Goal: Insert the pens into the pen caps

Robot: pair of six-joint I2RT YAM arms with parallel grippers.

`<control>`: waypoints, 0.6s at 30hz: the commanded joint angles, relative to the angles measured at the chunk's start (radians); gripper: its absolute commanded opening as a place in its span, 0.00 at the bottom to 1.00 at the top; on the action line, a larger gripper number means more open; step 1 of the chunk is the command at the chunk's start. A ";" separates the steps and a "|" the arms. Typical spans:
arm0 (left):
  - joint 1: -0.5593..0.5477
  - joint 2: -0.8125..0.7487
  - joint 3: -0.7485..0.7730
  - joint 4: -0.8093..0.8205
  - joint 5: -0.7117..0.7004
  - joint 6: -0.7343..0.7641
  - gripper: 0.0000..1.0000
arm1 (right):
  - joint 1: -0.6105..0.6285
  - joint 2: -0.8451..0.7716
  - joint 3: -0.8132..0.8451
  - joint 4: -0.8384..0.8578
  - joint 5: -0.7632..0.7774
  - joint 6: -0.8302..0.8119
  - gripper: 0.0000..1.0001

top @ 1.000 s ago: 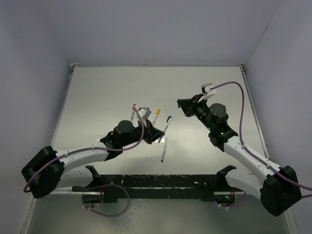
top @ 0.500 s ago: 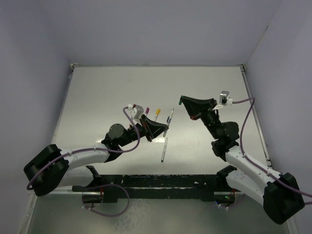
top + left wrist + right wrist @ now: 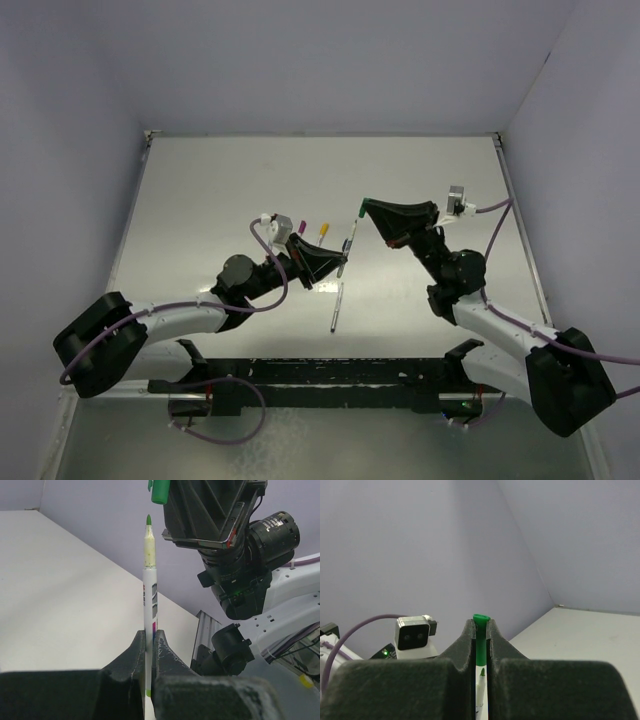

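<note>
Left hand (image 3: 149, 641) clamped tight on green-tipped pen (image 3: 149, 580) — barrel upright, held above mid-worktop (image 3: 200, 200). Right hand (image 3: 480, 630) closed on green cap (image 3: 480, 642) — just above the pen's tip, not touching. Spare pen (image 3: 336, 306) lies nearer.

- Looks like a robotics lab test cell to me.
- A white-and-black jointed left arm (image 3: 175, 318) and a matching right arm (image 3: 500, 325) are mounted on a black metal rail (image 3: 330, 375), which runs along the near edge of a pale grey matte tabletop (image 3: 200, 200).
- Plain lavender-grey walls (image 3: 320, 60) box the table in at the back and on both sides, like a purpose-built enclosure.
- A loose purple cable (image 3: 367, 618) runs to a small white boxy camera (image 3: 412, 636) on one wrist. That's typical research-rig wiring.
</note>
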 commanded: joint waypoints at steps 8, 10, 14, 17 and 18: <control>0.003 0.003 0.031 0.090 0.022 -0.002 0.00 | -0.001 0.001 0.010 0.093 -0.058 0.012 0.00; 0.003 0.007 0.033 0.090 0.027 -0.002 0.00 | -0.001 0.004 0.008 0.096 -0.061 0.013 0.00; 0.003 0.017 0.039 0.095 0.040 -0.008 0.00 | -0.001 0.007 0.005 0.102 -0.059 0.009 0.00; 0.003 0.022 0.037 0.103 0.045 -0.012 0.00 | -0.001 0.013 0.008 0.104 -0.062 0.009 0.00; 0.003 0.022 0.034 0.107 0.043 -0.012 0.00 | -0.001 0.015 0.009 0.105 -0.063 0.008 0.00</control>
